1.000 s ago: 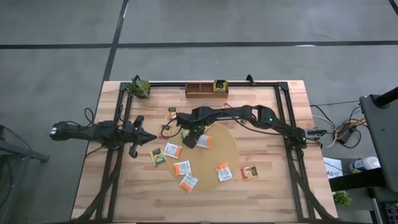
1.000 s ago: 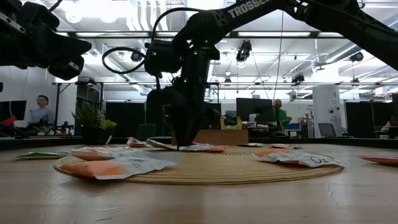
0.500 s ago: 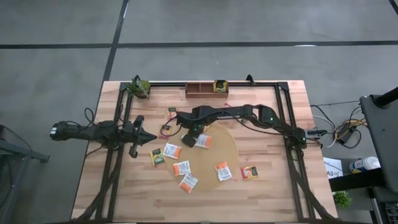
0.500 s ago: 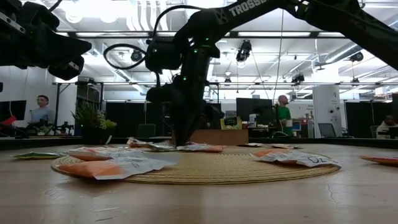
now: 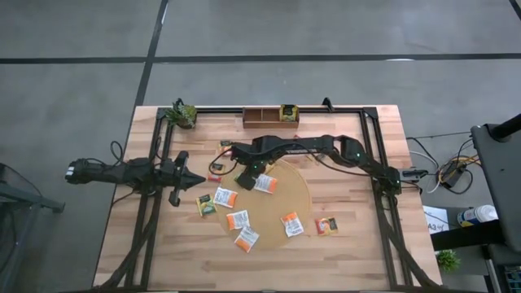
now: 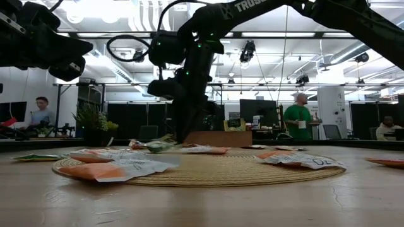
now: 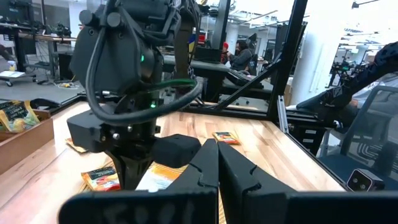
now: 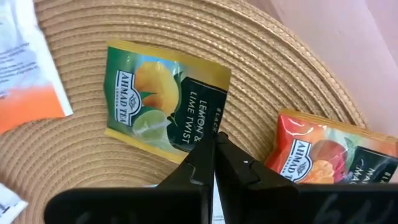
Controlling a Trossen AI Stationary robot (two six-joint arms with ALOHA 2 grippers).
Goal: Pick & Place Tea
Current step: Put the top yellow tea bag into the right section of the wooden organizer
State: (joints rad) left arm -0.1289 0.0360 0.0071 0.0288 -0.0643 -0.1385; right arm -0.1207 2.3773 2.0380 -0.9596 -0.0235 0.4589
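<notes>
we are pinching the green lemon sachet (image 8: 166,102) by its edge with our right gripper (image 8: 214,140), fingers pressed together on it, at the round mat's (image 5: 297,195) ten o'clock rim. the wooden tray (image 5: 259,118) is lying toward twelve o'clock; our left gripper (image 5: 195,180) is waiting shut.

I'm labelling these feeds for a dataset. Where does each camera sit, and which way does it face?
High: overhead, straight down on table; both arms.
Low: table height, level across round mat into the room; right arm descends.
Left wrist: past shut left gripper towards right arm.
Right wrist: down past shut right gripper pinching the green lemon sachet.
Shared: high and low both show the right gripper over the mat.
</notes>
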